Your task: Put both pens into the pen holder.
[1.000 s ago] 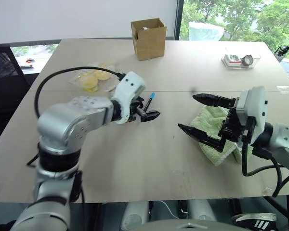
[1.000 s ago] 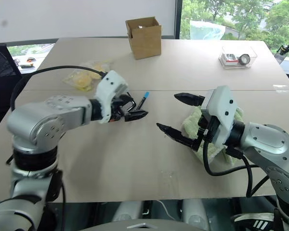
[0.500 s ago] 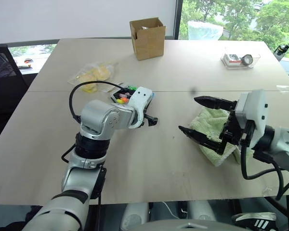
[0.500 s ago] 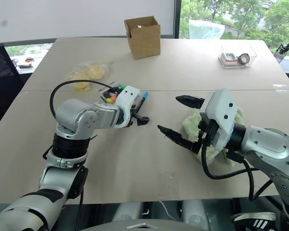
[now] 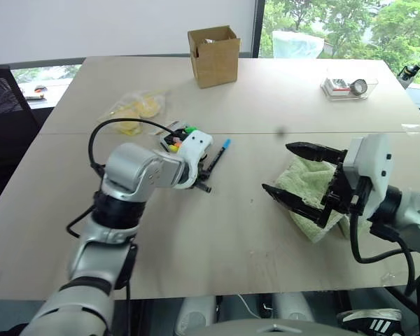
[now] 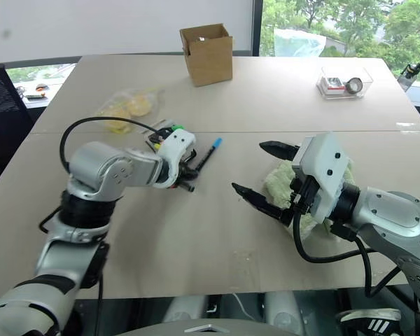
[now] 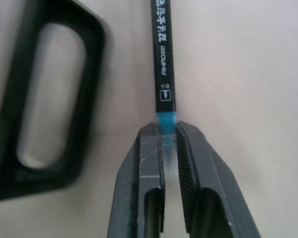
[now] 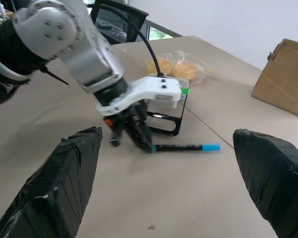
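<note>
Pick step on pen one: left gripper point(image 7: 169, 144) clamped on the near end of the slim light-blue pen with dark middle point(image 5: 217, 155), lying on the table point(image 5: 217, 238) centre-frame beside the flat black plastic pen holder point(image 7: 44, 99); next: lift, align over its loop; right gripper point(image 5: 294, 171) fingers apart, idle at right.

Item count, table surface:

- Pens: one, light blue pen point(image 5: 216, 155).
- Pen holders: one, black pen holder point(image 8: 165, 121).
- Cardboard boxes: one, cardboard box point(image 5: 215, 56).
- Green cloths: one, green cloth point(image 5: 306, 190).
- Clear bags of yellow items: one, clear bag point(image 5: 136, 112).
- Clear cases: one, clear case point(image 5: 348, 87).
- Markers: several, marker cluster point(image 5: 180, 134); exact number cannot be determined.
</note>
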Available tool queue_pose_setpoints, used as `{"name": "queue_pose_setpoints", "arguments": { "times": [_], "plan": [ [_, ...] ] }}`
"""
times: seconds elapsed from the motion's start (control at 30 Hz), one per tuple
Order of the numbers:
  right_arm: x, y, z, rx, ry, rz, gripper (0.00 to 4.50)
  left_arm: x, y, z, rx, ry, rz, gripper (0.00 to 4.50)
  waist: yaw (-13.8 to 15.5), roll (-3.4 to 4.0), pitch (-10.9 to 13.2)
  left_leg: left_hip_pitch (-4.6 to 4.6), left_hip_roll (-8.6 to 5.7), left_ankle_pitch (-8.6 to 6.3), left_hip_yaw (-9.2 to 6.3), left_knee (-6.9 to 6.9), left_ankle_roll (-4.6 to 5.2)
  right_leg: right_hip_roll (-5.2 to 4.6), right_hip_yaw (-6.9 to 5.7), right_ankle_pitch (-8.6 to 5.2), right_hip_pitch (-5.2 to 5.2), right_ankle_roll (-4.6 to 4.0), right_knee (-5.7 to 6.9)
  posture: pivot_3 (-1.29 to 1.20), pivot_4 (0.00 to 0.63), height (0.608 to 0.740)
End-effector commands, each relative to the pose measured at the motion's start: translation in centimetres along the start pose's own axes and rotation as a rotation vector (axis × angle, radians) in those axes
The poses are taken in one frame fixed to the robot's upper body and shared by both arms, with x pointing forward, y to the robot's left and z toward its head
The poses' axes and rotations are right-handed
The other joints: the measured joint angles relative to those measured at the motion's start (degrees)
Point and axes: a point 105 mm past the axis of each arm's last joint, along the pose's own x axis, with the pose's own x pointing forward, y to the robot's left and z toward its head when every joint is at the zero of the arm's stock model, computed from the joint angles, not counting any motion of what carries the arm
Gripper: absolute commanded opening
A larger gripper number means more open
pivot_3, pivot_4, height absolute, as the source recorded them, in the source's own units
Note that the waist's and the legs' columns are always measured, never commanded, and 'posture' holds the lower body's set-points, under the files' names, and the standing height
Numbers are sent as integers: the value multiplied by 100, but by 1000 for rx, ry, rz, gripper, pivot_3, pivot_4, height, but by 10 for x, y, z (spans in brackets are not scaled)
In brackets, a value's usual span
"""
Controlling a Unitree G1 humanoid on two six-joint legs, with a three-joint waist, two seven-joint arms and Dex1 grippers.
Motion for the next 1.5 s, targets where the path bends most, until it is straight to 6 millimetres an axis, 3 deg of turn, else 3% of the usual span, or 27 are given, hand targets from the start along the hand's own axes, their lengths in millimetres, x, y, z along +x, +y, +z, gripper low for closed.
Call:
{"name": "queue_pose_setpoints", "arguments": {
  "times": [0.03,0.2,0.23,0.3,0.37,0.4,0.47,0.67,0.9,1.03,1.13,1.17,1.33,1.43,1.5],
  "plan": [
    [-3,5,7,-25,-31,13,4500,-33,-24,-3,182,-83,-223,67,-16,-1,1,-1,0,0,1,-3,-1,0,1,0,-6,-1,0,0,150,740],
    [-18,19,-10,-35,84,128,4500,-54,-4,-30,389,-41,-237,67,75,5,4,-3,-2,-8,4,-8,14,-4,-6,-16,-10,-25,-4,0,150,740],
    [-23,22,-15,-62,128,149,4500,-54,-3,-33,426,-32,-243,711,84,5,3,-5,-2,-11,4,-7,19,-4,-6,-16,-7,-27,-9,0,150,740],
    [-32,25,-25,-97,195,181,4500,-53,-1,-36,443,-23,-274,1296,125,4,3,0,-8,-15,6,-1,27,-8,-5,-17,5,-27,-13,0,150,740],
    [-38,24,-30,-116,225,192,4500,-52,0,-36,456,-22,-292,2418,143,1,3,2,-7,-18,6,10,33,-8,-6,-18,11,-25,-14,0,150,740],
    [-40,24,-31,-123,231,192,4500,-52,2,-35,469,-22,-290,2751,146,1,4,1,-6,-20,8,14,35,-7,-5,-24,10,-14,-13,0,150,740],
    [-43,22,-31,-132,227,185,4500,-51,3,-23,454,-43,-286,3507,156,0,4,3,-2,-20,8,19,36,-1,-5,-29,12,-3,-10,0,150,740],
    [-43,24,-32,-143,206,157,4500,-30,-9,-1,369,11,-284,3507,167,-7,2,-8,0,-20,-5,37,37,13,-12,-29,16,1,-3,0,150,740],
    [-39,23,-30,-150,183,117,4500,-1,-33,3,344,120,-307,3507,66,-10,4,-9,-1,-24,2,40,43,12,0,-11,15,18,-1,0,150,740],
    [-37,26,-29,-157,179,107,4500,17,-37,-5,384,186,-287,3507,56,-3,-1,-6,-3,-24,0,42,44,12,0,-14,17,23,-1,0,150,740],
    [-36,26,-29,-161,179,96,4500,26,-40,-14,378,224,-290,2896,76,2,-9,5,-5,-25,-2,42,45,9,1,-27,26,23,1,0,150,740],
    [-36,26,-29,-162,180,93,4500,28,-39,-17,373,232,-284,2187,78,2,-12,7,-6,-25,-6,47,46,10,2,-32,32,16,2,0,150,740],
    [-37,25,-30,-158,182,76,4500,30,-33,-18,382,211,-281,60,49,7,-40,9,-5,-25,-6,63,46,9,7,-34,34,12,9,0,150,740],
    [-37,24,-32,-157,189,65,4500,17,-42,4,317,94,-375,60,58,14,-47,8,-5,-26,-5,63,48,9,7,-32,34,10,9,0,150,740],
    [-37,23,-32,-158,188,60,4500,-2,-45,26,214,3,-477,60,61,9,-41,2,-5,-26,-6,63,48,9,5,-32,32,10,9,0,150,740]
  ]
}}
